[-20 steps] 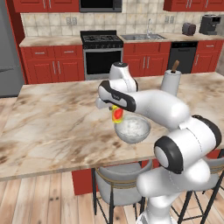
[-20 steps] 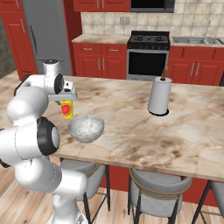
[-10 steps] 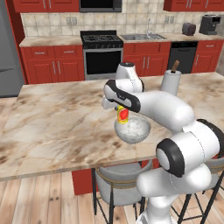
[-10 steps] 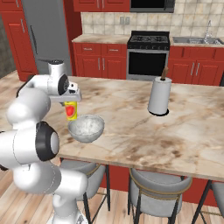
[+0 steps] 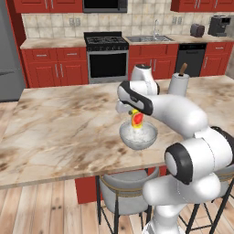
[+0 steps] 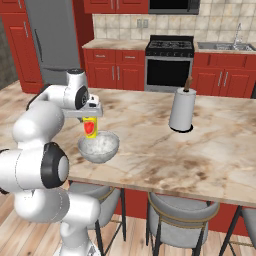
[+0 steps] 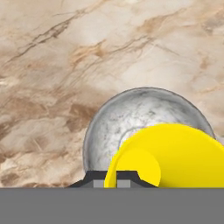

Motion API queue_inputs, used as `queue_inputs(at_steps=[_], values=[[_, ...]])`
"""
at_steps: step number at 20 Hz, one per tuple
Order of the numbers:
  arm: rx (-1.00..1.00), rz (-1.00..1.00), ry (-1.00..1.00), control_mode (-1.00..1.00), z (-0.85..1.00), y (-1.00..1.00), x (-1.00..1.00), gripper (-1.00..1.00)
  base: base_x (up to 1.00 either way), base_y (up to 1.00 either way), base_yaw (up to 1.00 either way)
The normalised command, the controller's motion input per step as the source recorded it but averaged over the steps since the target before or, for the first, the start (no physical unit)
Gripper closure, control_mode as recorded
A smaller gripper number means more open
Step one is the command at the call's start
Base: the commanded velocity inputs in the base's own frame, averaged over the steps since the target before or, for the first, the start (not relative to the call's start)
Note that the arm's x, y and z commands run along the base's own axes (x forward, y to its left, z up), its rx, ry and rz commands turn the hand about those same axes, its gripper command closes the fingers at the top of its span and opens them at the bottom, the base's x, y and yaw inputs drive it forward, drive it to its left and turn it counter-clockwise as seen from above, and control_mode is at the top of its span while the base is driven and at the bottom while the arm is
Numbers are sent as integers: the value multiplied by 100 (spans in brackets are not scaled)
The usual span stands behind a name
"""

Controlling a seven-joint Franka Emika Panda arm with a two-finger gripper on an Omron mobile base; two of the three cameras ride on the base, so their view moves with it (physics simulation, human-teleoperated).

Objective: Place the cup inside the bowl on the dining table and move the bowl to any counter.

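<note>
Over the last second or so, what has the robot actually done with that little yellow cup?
The gripper, shut on the cup, carried it sideways until it hangs over the bowl. The bowl, the paper towel holder and the dining table stayed put.

The cup [image 6: 89, 127] is yellow with a red mark on its side; seen from above it shows plain yellow [image 7: 175, 157]. The bowl [image 5: 138, 135] is grey-white and speckled, with a shiny look. The bench [image 5: 59, 123] has a beige-brown marble top veined in darker brown and cream. The paper towel roll [image 6: 182, 111] is pale grey on a dark base with a brown spindle. The cabinets [image 5: 55, 66] are red with silver handles, and the stove [image 6: 168, 62] is black and steel.
</note>
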Motion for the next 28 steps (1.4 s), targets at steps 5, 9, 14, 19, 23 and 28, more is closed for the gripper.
queue_inputs(at_steps=[5,9,14,19,23,28], values=[[0,0,0,-100,0,-33,12,100,0,0,0],[0,0,0,-100,-3,-2,3,100,0,0,0],[0,0,0,-100,-17,0,1,100,0,0,0],[0,0,0,-100,-30,0,9,100,0,0,0],[0,0,0,-100,-23,0,5,100,0,0,0],[0,0,0,-100,-20,0,4,100,0,0,0]])
